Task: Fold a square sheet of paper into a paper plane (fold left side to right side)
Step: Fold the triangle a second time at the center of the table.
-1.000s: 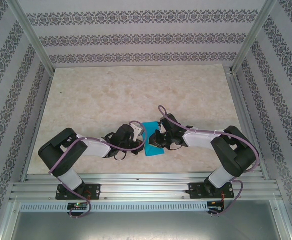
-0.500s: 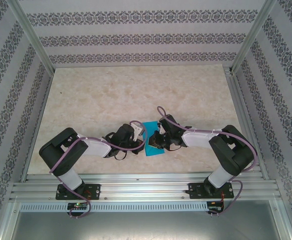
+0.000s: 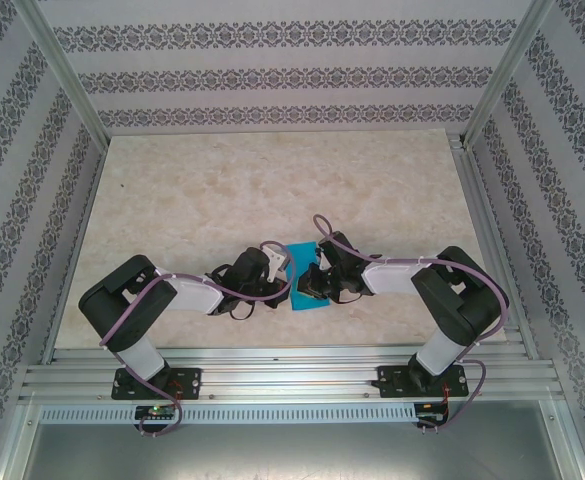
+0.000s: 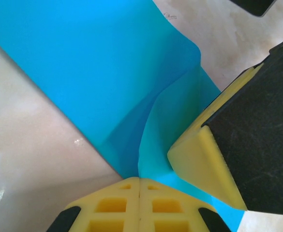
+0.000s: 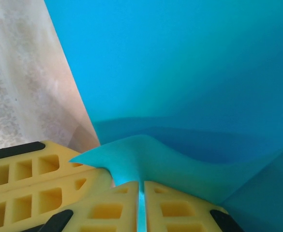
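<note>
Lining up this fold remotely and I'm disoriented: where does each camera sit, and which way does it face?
Top external: above and behind the bases, looking down at the table; both arms, left gripper, right gripper and paper show.
Left wrist: on that wrist, facing the paper past its shut gripper.
Right wrist: on that wrist, facing the paper past its gripper, slightly open.
All three share the paper.

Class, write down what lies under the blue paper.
The pale table shows around the paper, so it lies beneath. Anything else under it is hidden.
</note>
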Available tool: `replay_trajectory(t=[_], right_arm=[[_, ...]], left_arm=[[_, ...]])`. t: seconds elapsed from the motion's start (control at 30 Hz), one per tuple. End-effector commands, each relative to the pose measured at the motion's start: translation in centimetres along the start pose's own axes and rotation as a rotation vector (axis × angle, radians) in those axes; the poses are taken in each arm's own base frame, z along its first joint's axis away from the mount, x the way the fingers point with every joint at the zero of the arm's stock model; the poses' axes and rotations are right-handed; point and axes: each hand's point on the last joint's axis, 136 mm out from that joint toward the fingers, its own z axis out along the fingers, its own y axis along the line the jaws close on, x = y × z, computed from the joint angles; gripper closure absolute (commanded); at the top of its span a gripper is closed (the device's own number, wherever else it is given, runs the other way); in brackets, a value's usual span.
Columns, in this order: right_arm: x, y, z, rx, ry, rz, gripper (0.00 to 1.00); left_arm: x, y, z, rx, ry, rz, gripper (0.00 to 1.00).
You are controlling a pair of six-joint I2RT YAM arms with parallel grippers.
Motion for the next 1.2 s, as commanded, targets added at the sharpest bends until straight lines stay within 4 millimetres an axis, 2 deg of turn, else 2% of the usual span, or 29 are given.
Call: replay_trajectory(t=[0.0,0.07,0.27,0.33,0.5,0.6,0.77,0.9,1.17], right_arm=[[0.7,-1.4,0.7,0.034,0.008,0.024,0.88],[1.1,-2.0,0.9,0.046,0.017,0.034,0.89],[1.9,-3.4,1.0,0.075,0.028,0.049,0.89],[2.0,-3.5,1.0,0.077,0.03,0.051,0.89],[2.0,-3.5,1.0,0.079,0.03,0.05,0.89],[2.0,-3.4,1.0,0.078,0.03,0.05,0.89],[2.0,-3.4,1.0,0.079,0.031,0.051,0.89],[2.0,-3.4,1.0,0.078,0.032,0.051,0.89],[2.1,-3.3,1.0,0.08,0.038,0.046,0.89]], left_arm=[[-0.5,1.6,0.3,-0.07,-0.013,-0.025,1.0],[-0.6,1.4,0.1,-0.066,-0.018,-0.025,1.0],[-1.6,0.7,-1.9,-0.061,-0.05,-0.033,0.7],[-2.0,0.2,-3.0,-0.053,-0.066,-0.037,0.66],[-1.8,-2.9,-4.7,0.102,-0.058,-0.072,0.68],[-1.4,-4.7,-4.8,0.214,-0.043,-0.125,0.72],[-1.3,-6.3,-4.1,0.307,-0.027,-0.198,0.78],[-1.1,-6.8,-3.0,0.326,0.013,-0.239,0.79],[0.8,-6.1,-1.0,0.316,0.093,-0.313,0.8]])
